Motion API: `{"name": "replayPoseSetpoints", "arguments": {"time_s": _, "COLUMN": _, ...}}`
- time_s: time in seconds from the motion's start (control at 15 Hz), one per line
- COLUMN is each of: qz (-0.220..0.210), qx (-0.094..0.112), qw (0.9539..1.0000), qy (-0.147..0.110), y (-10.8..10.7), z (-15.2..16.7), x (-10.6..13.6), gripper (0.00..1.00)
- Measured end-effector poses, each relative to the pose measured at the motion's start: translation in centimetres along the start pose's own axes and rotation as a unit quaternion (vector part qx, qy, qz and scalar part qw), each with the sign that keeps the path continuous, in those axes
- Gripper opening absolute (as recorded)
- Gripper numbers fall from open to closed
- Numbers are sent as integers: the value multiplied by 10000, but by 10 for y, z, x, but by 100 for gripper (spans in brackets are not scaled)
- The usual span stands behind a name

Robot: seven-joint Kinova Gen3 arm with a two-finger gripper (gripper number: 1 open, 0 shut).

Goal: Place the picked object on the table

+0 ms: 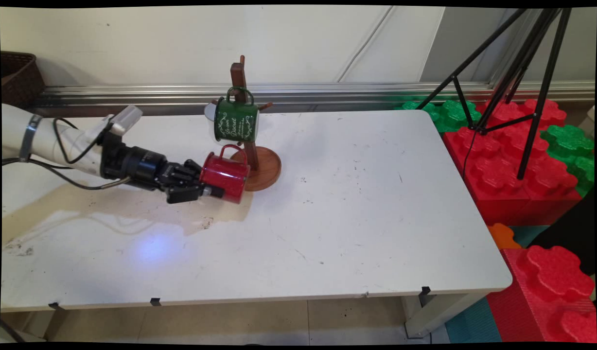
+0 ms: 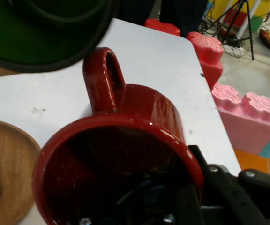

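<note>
A white table [image 1: 376,209] is standing in front of a pale wall, with a metal rail running along behind it, big red and green foam blocks [image 1: 517,160] piled at the right end and a black tripod [image 1: 517,73] planted among them. A brown basket [image 1: 19,78] is sitting at the far left by the wall.

From across the room I am seeing the whole wooden mug stand [image 1: 252,155]: its upright post, its pegs and its round base resting on the table. The hand view is giving only a slice of that base at its left edge, but it is looking straight into the mouth of the red mug [image 2: 121,154], which the main view is showing only from outside.

The gripper [image 1: 196,187] is reaching in low from the left and is clamping the rim of the red mug, one finger inside the mouth and one outside, closed down to the thickness of the wall. The mug is held in the air on its side with its handle up, just beside the stand's base.

I am counting three mugs: the red one, a green mug [image 1: 236,120] with white lettering, hanging from a peg directly above it, and a pale one behind the green one. There is one stand.
</note>
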Motion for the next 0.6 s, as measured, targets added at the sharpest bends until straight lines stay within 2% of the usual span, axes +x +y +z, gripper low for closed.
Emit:
{"name": "replayPoseSetpoints", "arguments": {"time_s": 0.27, "qz": 102, "qx": -38, "qw": 9998, "qy": -140, "y": 9, "z": -18, "x": 0, "gripper": 0}}
{"name": "replayPoseSetpoints", "arguments": {"time_s": 0.6, "qz": 357, "qx": 48, "qw": 9987, "qy": -353, "y": 15, "z": -52, "x": 5, "gripper": 0}}
